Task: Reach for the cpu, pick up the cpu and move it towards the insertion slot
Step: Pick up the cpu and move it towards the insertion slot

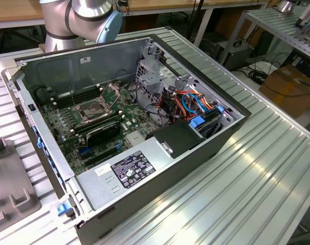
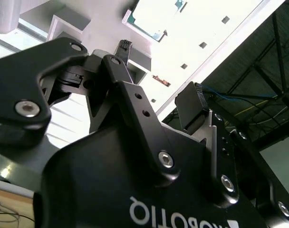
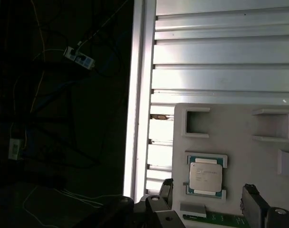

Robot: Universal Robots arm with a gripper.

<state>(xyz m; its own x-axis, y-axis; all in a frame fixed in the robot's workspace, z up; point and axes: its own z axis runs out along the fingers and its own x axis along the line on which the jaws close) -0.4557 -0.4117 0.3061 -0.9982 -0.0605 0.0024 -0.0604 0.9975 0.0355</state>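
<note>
The cpu [image 3: 206, 176] is a small silver-faced square with a green rim, lying flat in a pocket of a pale holder plate [image 3: 230, 128] in the first wrist view. My gripper [image 3: 208, 191] hovers over it, open, with one dark finger [image 3: 165, 186] on each side of the chip and nothing held. In the second wrist view the gripper [image 2: 157, 76] shows from behind, the cpu [image 2: 151, 20] beyond its tips. The insertion slot [image 1: 93, 111], a shiny metal frame with a dark centre, sits on the motherboard inside the open case in the exterior view.
The open computer case [image 1: 206, 153] lies on a ribbed metal table [image 1: 257, 184], with a labelled power supply box [image 1: 127, 171] and coloured cables [image 1: 196, 104] inside. The arm's body [image 1: 78, 20] rises behind the case. The holder plate lies close to the table edge [image 3: 137, 118].
</note>
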